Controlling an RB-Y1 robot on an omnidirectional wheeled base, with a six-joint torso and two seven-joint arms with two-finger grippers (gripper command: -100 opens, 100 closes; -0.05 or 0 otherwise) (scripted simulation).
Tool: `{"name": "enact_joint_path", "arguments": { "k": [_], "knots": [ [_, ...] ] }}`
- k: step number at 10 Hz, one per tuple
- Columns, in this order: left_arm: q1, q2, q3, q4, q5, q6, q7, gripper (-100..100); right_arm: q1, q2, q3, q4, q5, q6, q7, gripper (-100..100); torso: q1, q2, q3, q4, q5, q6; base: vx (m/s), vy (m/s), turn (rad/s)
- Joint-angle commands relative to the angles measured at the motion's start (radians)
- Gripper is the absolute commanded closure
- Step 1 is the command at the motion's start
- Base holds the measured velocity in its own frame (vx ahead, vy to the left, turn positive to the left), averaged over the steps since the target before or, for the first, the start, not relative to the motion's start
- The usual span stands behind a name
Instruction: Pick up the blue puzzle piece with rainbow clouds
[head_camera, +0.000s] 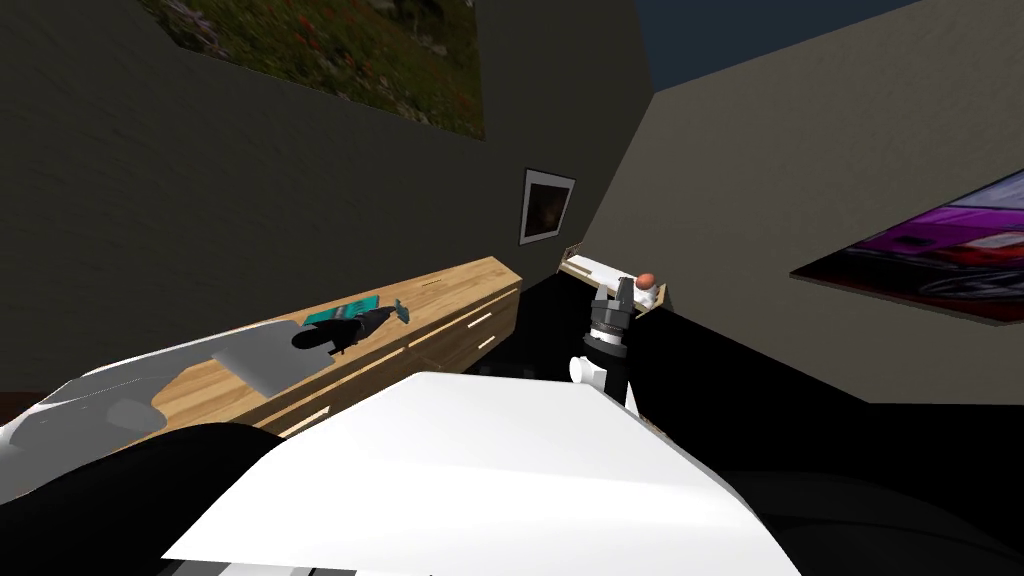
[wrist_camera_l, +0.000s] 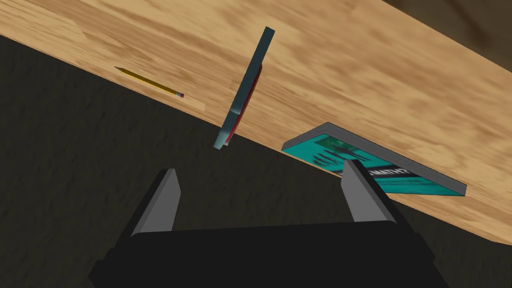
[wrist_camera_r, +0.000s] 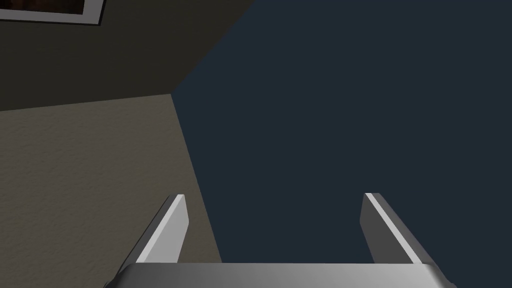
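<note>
- A long wooden cabinet (head_camera: 460, 290) with drawer fronts is running along a dark wall, and its top is carrying everything that matters here.
- Towards the left end, the grey left arm is reaching over the wood.
- Next along, a teal book (head_camera: 338, 313) is lying flat with its cover facing up.
- The left gripper (wrist_camera_l: 260, 167) is hanging over the cabinet top just beside the book. Its fingers are standing wide apart and gripping nothing.
- The blue puzzle piece (wrist_camera_l: 244, 92) is sitting just beyond those fingertips, apart from them. It is showing as a thin tilted slab seen edge-on, with red along one face. I cannot tell whether it is resting on the wood.
- A yellow pencil (wrist_camera_l: 150, 83) is lying on the wood, on the far side of the piece from the book.
- Further right, the right arm is standing raised in front of a small pale shelf (head_camera: 600, 268) bearing a round reddish thing (head_camera: 646, 279).
- The right gripper (wrist_camera_r: 275, 195) is also holding its fingers apart, with nothing between them.
</note>
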Motion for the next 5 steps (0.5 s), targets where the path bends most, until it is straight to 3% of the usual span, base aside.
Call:
{"name": "enact_joint_path", "arguments": {
  "k": [1, 5],
  "knots": [
    [0.022, 0.032, 0.024, 0.002, 0.043, 0.016, -0.002, -100, 0.000, 0.000, 0.000, 0.000, 0.000, 0.000, 0.000, 0, 0.000, 0.000, 0.000, 0.000, 0.000, 0.000, 0.032, -0.031, -0.017],
    [0.074, 0.134, 0.076, 0.013, 0.165, 0.050, -0.008, -100, 0.000, 0.000, 0.000, 0.000, 0.000, 0.000, 0.000, 0, 0.006, 0.003, 0.002, 0.001, 0.002, 0.000, 0.006, 0.020, -0.095]
  ]
}}
